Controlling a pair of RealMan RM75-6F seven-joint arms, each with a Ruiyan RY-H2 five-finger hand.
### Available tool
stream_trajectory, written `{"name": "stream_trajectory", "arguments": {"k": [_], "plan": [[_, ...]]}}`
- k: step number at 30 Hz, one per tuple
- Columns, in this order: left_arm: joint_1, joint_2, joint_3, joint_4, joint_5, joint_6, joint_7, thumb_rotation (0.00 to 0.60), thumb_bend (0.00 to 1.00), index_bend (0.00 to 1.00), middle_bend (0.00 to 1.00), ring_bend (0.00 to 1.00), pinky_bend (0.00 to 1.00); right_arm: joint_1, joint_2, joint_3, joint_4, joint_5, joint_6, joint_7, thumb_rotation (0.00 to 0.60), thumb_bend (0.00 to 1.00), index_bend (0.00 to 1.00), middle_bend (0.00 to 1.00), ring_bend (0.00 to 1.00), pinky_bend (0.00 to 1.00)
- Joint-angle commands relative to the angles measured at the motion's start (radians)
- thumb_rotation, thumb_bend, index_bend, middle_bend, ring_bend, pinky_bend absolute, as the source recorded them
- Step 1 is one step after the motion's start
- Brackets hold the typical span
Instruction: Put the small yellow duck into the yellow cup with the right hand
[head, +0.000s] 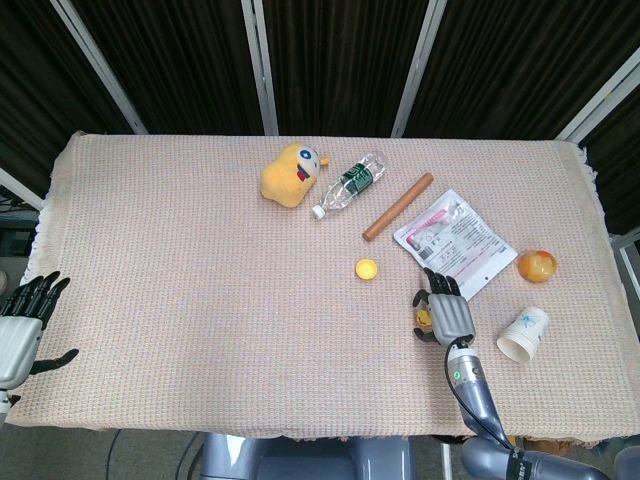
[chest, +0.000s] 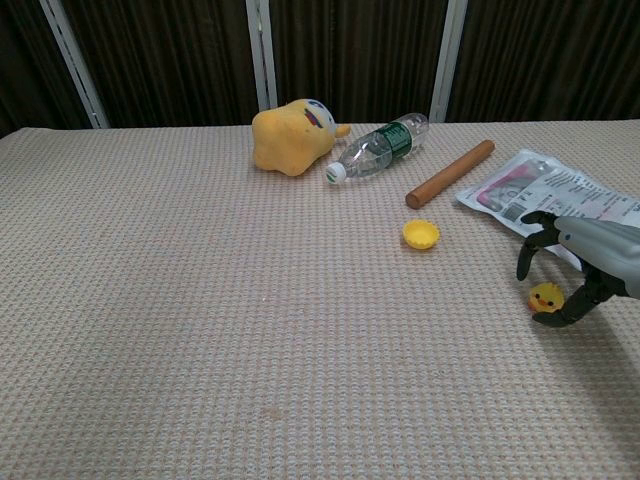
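The small yellow duck (head: 424, 319) (chest: 545, 297) sits on the woven cloth near the table's front right. My right hand (head: 447, 312) (chest: 575, 270) hangs over it, fingers spread and arched, a fingertip behind the duck and the thumb in front, not closed on it. The small yellow cup (head: 367, 268) (chest: 421, 234) stands upright, up and to the left of the duck, apart from the hand. At the table's front left edge my left hand (head: 20, 325) hovers open and holds nothing; the chest view does not show it.
A yellow plush toy (head: 290, 174), a clear water bottle (head: 348, 184) and a wooden rod (head: 398, 206) lie at the back. A printed packet (head: 455, 239) lies just behind the right hand. An orange ball (head: 537, 265) and a white paper cup (head: 524, 334) sit to its right.
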Motion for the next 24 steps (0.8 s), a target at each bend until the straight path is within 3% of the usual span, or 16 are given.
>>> {"name": "stream_trajectory", "arguments": {"k": [1, 24], "plan": [[0.0, 0.0, 0.0, 0.001, -0.001, -0.001, -0.001, 0.6, 0.0, 0.0, 0.0, 0.0, 0.11, 0.001, -0.003, 0.001, 0.006, 0.005, -0.003, 0.0, 0.6, 0.18, 0.46, 0.0, 0.0, 0.0], [-0.001, 0.0, 0.001, -0.003, -0.001, -0.003, 0.004, 0.6, 0.0, 0.0, 0.0, 0.0, 0.11, -0.001, -0.001, -0.005, 0.035, -0.021, -0.004, 0.031, 0.6, 0.19, 0.5, 0.0, 0.0, 0.0]]}}
